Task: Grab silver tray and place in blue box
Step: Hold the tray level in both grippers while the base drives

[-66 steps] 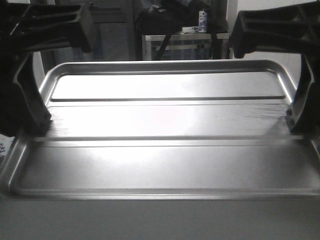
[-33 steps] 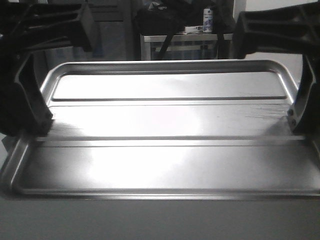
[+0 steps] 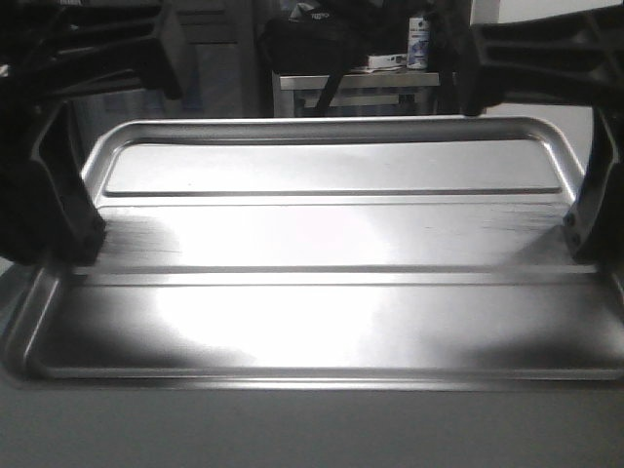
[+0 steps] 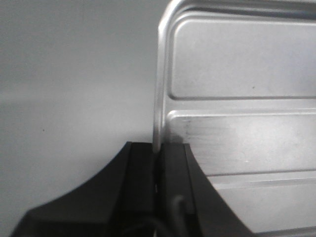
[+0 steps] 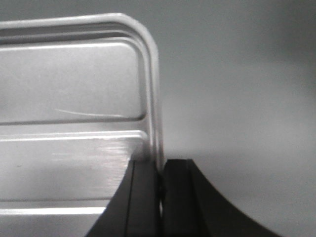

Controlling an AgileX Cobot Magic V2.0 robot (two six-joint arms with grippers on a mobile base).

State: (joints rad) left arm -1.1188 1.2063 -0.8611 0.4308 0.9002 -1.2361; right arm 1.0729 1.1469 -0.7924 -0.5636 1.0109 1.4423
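Observation:
The silver tray point(image 3: 322, 244) fills the front view, level, its two long ridges running left to right. My left gripper point(image 3: 70, 249) is shut on the tray's left rim, and in the left wrist view that gripper point(image 4: 157, 148) has the thin rim of the tray point(image 4: 242, 89) pinched between its black fingers. My right gripper point(image 3: 583, 244) is shut on the right rim; the right wrist view shows this gripper point(image 5: 161, 165) clamping the edge of the tray point(image 5: 69, 98). The blue box is out of view.
Behind the tray stands a metal-framed shelf point(image 3: 351, 88) carrying a dark bag point(image 3: 322, 29) and a small white bottle point(image 3: 419, 29). A plain grey surface point(image 4: 74, 89) lies below the tray in both wrist views.
The background shelf and bottle have shifted to the right and slightly down in the front view. A dark shadow has appeared on the tray's left part. Both grips hold unchanged.

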